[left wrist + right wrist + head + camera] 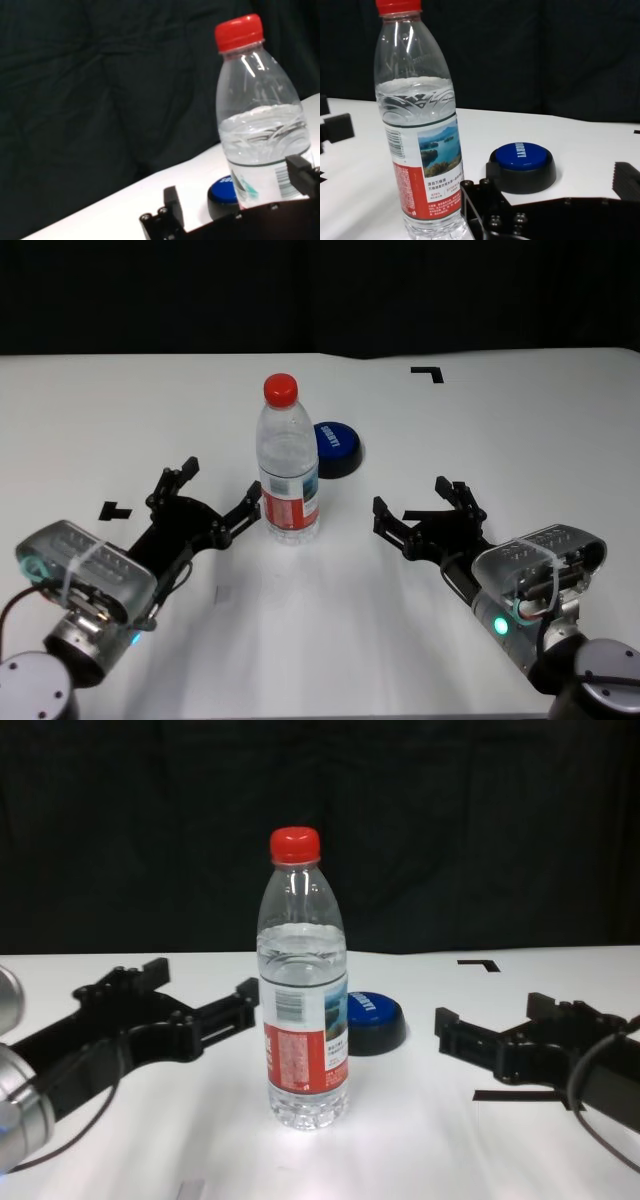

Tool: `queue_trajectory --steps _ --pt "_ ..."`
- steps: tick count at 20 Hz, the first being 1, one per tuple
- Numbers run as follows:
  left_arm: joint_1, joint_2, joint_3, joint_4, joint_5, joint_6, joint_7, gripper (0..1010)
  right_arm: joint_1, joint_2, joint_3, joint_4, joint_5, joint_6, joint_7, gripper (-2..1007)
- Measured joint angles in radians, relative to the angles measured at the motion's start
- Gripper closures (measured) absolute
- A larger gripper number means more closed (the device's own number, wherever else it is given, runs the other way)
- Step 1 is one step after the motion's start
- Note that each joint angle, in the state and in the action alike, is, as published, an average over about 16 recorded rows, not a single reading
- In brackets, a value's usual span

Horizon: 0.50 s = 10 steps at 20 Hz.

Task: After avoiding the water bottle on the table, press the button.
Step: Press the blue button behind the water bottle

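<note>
Clear water bottle (pixel 287 468) just beside open left jaws, blue button (pixel 336 447) behind

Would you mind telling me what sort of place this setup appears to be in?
Probably a robot test bench: a white table with black tape marks, a dark backdrop, and only a water bottle and button staged.

Bright table (pixel 560 430) glare (black backdrop).

Silver-grey wrists with green lights and black cables, ending in black screw-studded jaws
</note>
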Motion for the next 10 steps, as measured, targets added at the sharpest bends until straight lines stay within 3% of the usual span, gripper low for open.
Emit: queue_trajectory --steps 10 --pt "0.098 -0.008 -0.067 -0.093 0.024 0.005 0.057 7 0.000 0.000 0.000 0.000 0.000 0.000 0.000 2"
